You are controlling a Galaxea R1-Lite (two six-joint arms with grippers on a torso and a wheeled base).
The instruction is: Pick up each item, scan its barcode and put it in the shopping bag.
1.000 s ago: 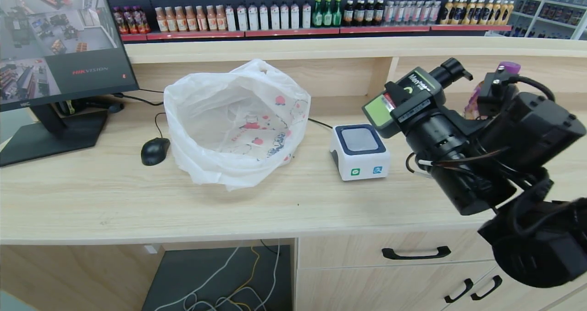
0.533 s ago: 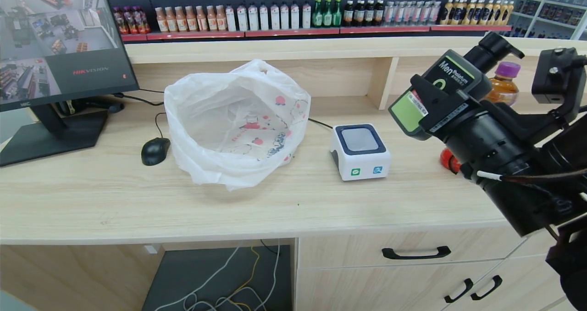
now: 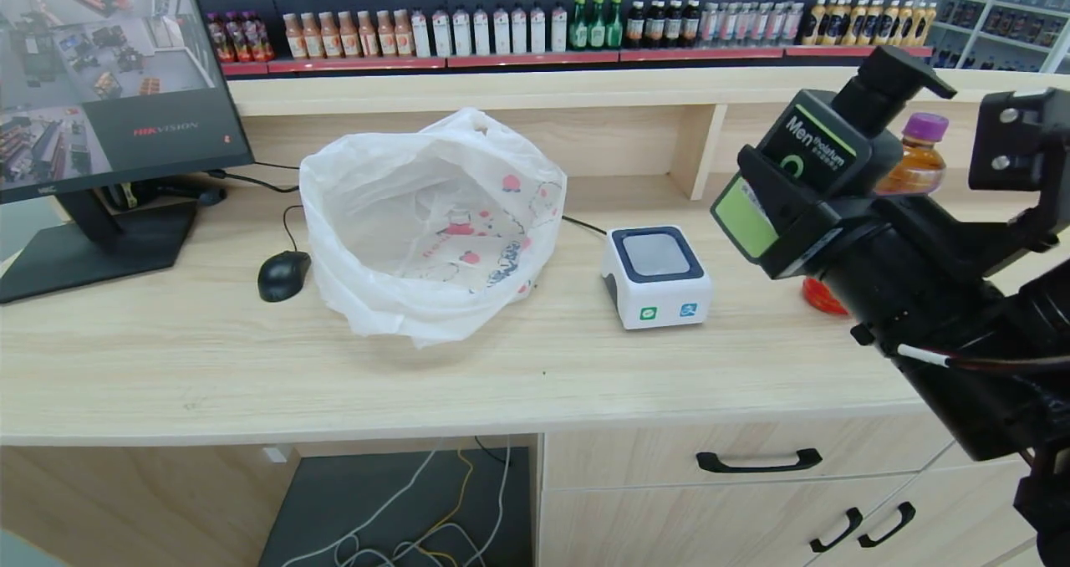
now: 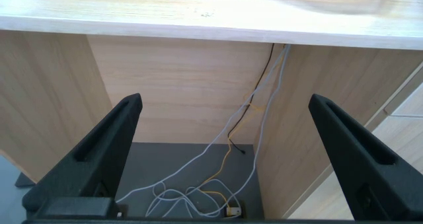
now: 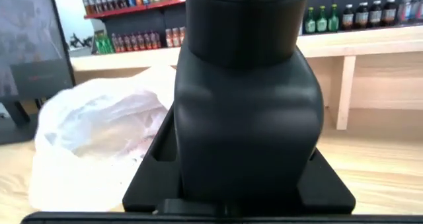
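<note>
At the right of the frame, the right gripper [image 3: 804, 216] is clamped around a black pump bottle [image 3: 815, 145] with a green side panel. It holds the bottle tilted in the air, pump head toward the upper right, just right of the white scanner [image 3: 656, 276]. The scanner sits on the pale wooden desk [image 3: 209, 358], its dark window facing up. The white shopping bag [image 3: 430, 224] stands open at centre frame, beside the scanner on its left, printed with small red motifs. A black mouse [image 3: 282, 275] lies just left of the bag, and a monitor [image 3: 109, 65] occupies the upper left corner. Behind the held bottle, an orange bottle [image 3: 915, 161] with a purple cap stands at the back of the desk, while a small red object [image 3: 819, 298] rests on the desk, partly hidden by the arm. A shelf [image 3: 535, 58] lined with bottled drinks runs across the top of the frame, and drawers [image 3: 756, 460] with black handles fill the lower right. The left gripper [image 4: 225, 102] hangs just in front of the desk's edge with its fingers spread wide and nothing between them, facing loose cables [image 4: 218, 178] on the floor beneath.
</note>
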